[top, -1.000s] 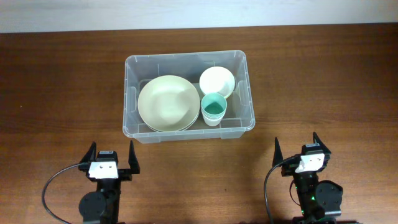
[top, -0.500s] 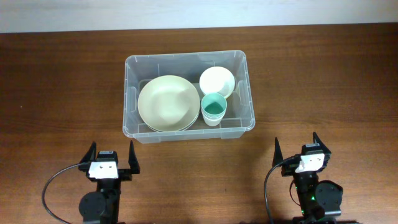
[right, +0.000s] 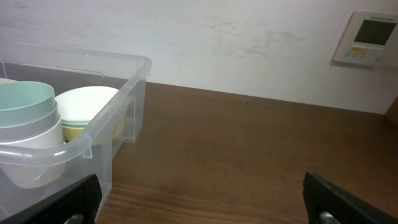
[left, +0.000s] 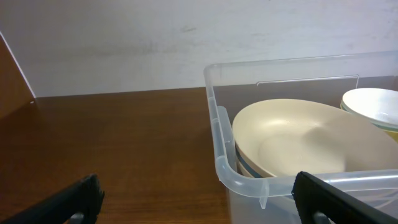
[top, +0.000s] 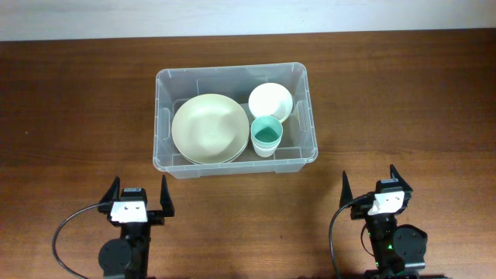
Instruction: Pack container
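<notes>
The clear plastic container [top: 162,116] stands in the middle of the wooden table. Inside it are a large cream plate stack [top: 209,128], a white bowl [top: 270,101] and a teal cup [top: 266,135]. My left gripper [top: 139,195] is open and empty near the front edge, below the container's left corner. My right gripper [top: 370,186] is open and empty to the front right of it. The left wrist view shows the container's rim [left: 221,149] and the plate [left: 311,140]. The right wrist view shows the container's corner [right: 118,99], the cup [right: 25,99] and the bowl [right: 84,106].
A white wall runs behind the table, with a thermostat panel [right: 367,38] at the right. Bare wood [top: 418,108] lies on both sides of the container.
</notes>
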